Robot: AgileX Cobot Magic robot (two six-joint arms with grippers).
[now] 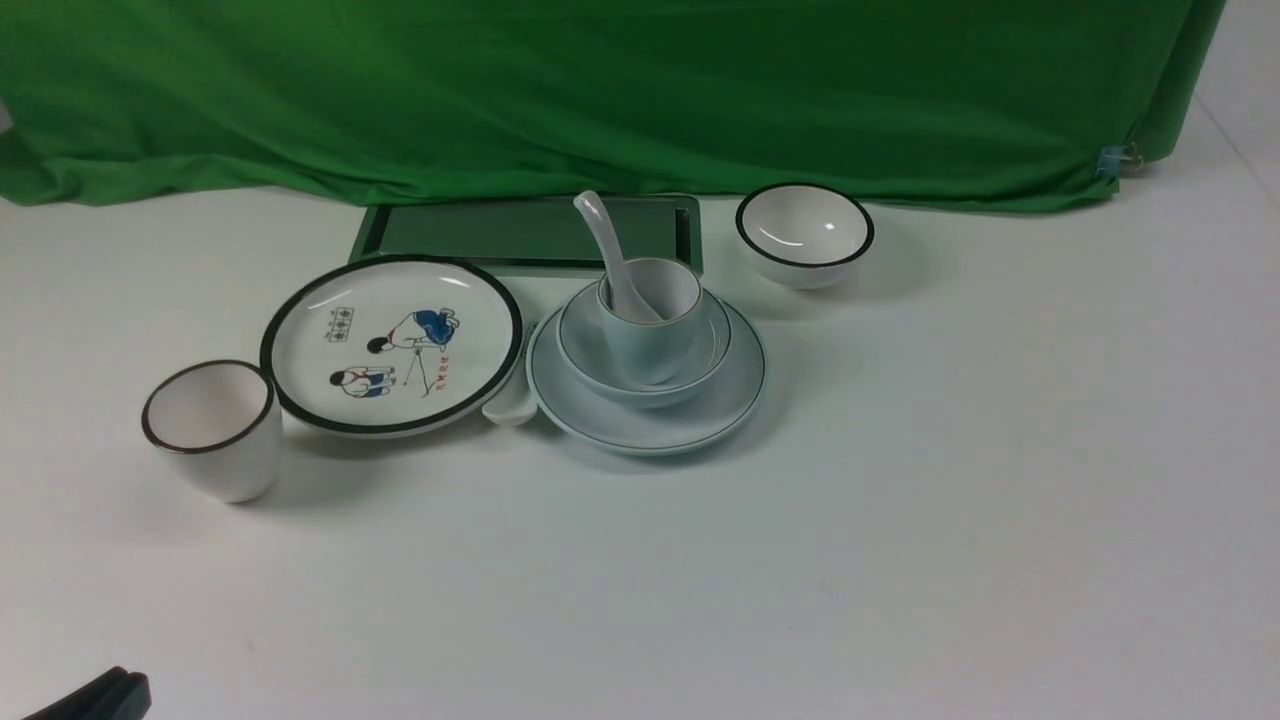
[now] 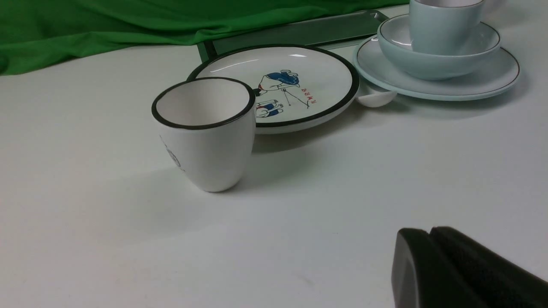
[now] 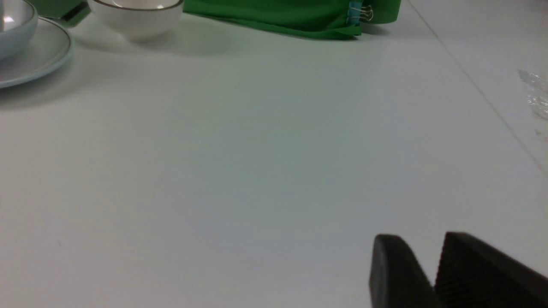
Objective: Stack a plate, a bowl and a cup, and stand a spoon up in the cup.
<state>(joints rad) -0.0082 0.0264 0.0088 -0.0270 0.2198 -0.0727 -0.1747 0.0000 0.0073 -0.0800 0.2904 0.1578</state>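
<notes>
The pale blue-green plate [image 1: 700,412] sits mid-table. The pale blue bowl [image 1: 650,392] rests on it, and the pale blue cup [image 1: 650,345] stands in the bowl. The white spoon [image 1: 608,250] stands in the cup, its handle leaning up and to the left. The stack also shows in the left wrist view [image 2: 449,87]. My left gripper [image 1: 125,688] is shut and empty at the near left corner, far from the stack. My right gripper [image 3: 421,238] is out of the front view. It hangs over bare table right of the plate [image 3: 38,55], its jaws a little apart and empty.
A white dark-rimmed cup [image 1: 215,430] and a cartoon plate [image 1: 390,340] stand left of the stack. A second white spoon [image 1: 510,405] lies between the two plates. A white black-rimmed bowl [image 1: 805,235] stands back right. A green tray [image 1: 500,230] and green cloth [image 1: 600,90] lie behind.
</notes>
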